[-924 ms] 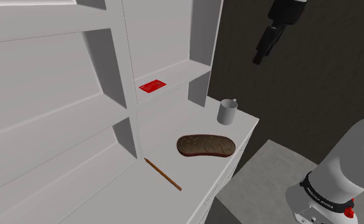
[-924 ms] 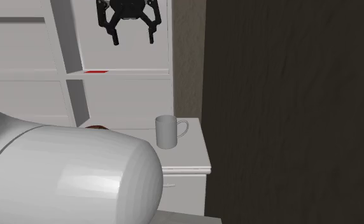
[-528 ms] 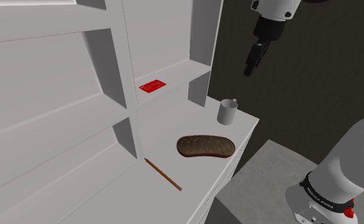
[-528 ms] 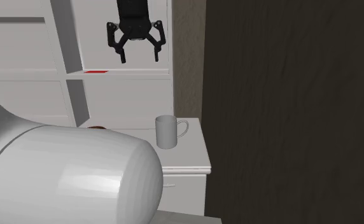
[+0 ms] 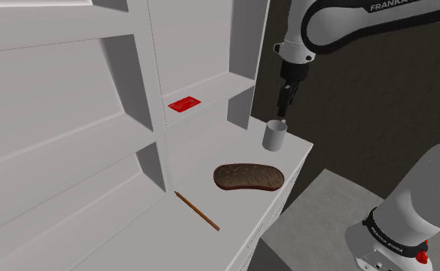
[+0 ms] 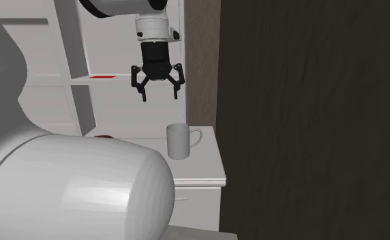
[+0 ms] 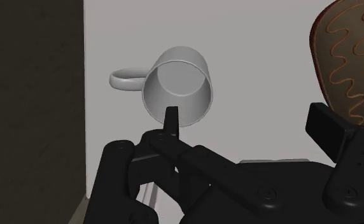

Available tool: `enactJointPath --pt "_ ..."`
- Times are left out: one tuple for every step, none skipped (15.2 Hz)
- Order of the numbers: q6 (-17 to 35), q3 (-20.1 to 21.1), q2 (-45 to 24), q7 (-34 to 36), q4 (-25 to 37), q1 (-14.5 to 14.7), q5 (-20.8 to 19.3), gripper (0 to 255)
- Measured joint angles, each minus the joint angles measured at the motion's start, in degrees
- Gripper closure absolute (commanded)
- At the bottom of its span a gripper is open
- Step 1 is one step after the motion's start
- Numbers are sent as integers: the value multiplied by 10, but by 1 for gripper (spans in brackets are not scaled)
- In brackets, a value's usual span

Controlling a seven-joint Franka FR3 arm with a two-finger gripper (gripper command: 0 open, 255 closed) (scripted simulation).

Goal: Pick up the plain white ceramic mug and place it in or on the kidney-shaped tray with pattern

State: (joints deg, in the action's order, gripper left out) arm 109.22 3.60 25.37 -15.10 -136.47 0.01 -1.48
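A plain pale grey-white mug stands upright near the far corner of the white counter, its handle toward the dark wall. The brown kidney-shaped tray with a wavy pattern lies flat just nearer along the counter. My black gripper hangs open a short way above the mug, pointing down, with nothing between its fingers. In the second exterior view the gripper is above the mug and slightly to its left. In the wrist view the mug lies beyond one fingertip, and the tray is off to the side.
White shelving rises behind the counter, with a flat red item on a shelf. A thin brown stick lies on the counter nearer the camera. A dark wall borders the counter's end. The arm's white link blocks the second exterior view's lower left.
The arm has come down and toward the shoulder view's left, bringing the gripper from high up to just above the mug. The fingers stayed open. Mug and tray have not moved.
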Motion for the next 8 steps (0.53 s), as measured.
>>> enactJointPath --pt "9 1 -19 -3 1 0 -3 0" --pt "21 1 -39 -8 -1 0 -7 0" --pt "30 1 -57 -12 0 -1 -10 0" --pt "40 0 -69 -17 -6 -1 -14 0" --pt "50 1 -87 -19 -8 0 -17 0" --pt "57 1 -105 -24 -5 -2 -22 0" --pt "63 1 -122 -26 -2 -2 -25 0" --pt "74 1 -133 -26 -5 -2 -27 0"
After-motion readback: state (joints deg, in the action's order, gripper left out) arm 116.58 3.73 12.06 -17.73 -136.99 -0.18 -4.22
